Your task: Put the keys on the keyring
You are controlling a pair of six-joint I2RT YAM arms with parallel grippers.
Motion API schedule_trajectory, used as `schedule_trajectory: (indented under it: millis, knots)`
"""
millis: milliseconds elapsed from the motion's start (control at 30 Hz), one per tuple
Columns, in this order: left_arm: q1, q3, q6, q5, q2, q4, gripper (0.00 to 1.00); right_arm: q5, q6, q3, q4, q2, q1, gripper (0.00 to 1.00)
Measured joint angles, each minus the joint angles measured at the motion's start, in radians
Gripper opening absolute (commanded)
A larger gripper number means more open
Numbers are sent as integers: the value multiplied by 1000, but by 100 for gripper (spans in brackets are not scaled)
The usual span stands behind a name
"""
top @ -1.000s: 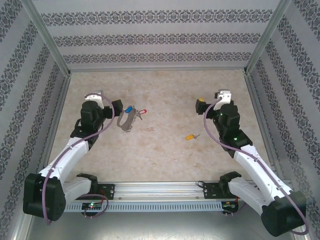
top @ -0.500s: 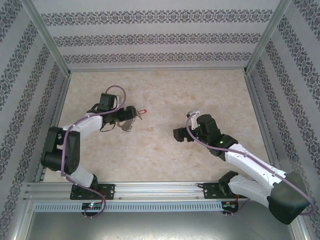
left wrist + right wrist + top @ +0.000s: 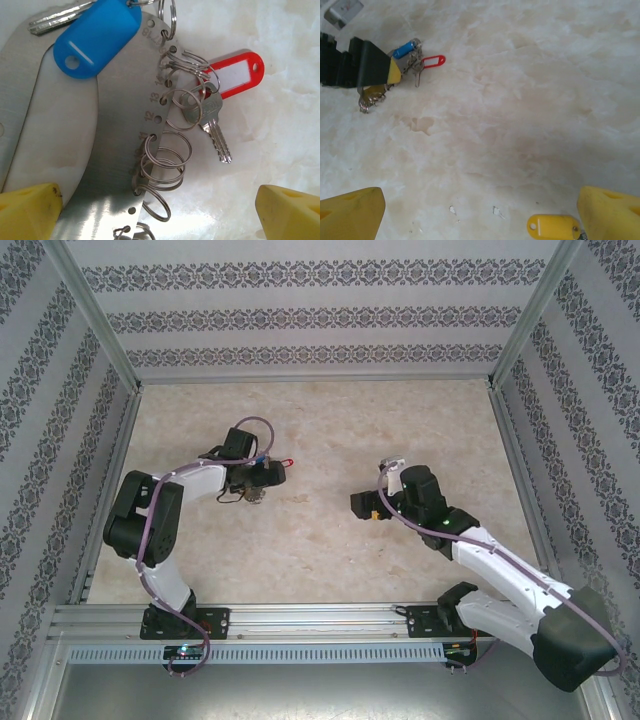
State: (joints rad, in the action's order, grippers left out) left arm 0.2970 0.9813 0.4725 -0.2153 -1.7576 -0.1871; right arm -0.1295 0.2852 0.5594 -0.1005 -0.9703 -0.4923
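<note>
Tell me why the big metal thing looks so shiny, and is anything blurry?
Left wrist view: the keyring mirrors the light, with whitish glare low on it; the red key is sharp, the left fingertips soft. Right wrist view: the right fingertips are soft too. Top external view: even light.

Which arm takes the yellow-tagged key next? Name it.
Right. The yellow-tagged key lies close beside the open right gripper; the left gripper hovers over the keyring, well away from that key.
</note>
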Motion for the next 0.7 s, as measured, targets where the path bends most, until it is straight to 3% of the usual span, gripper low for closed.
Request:
schedule_trajectory:
  millis: [167,533,700]
  knots:
    - [55,-60,17,15,43,42,100,-19,-3,0,0,25,30,98]
    - [332,-120,196,-42,72,158,100,-51,-1,-63,-9,73,65,98]
    - [400,-120,263,-131,66,202,100,-53,1,-72,-42,132,65,98]
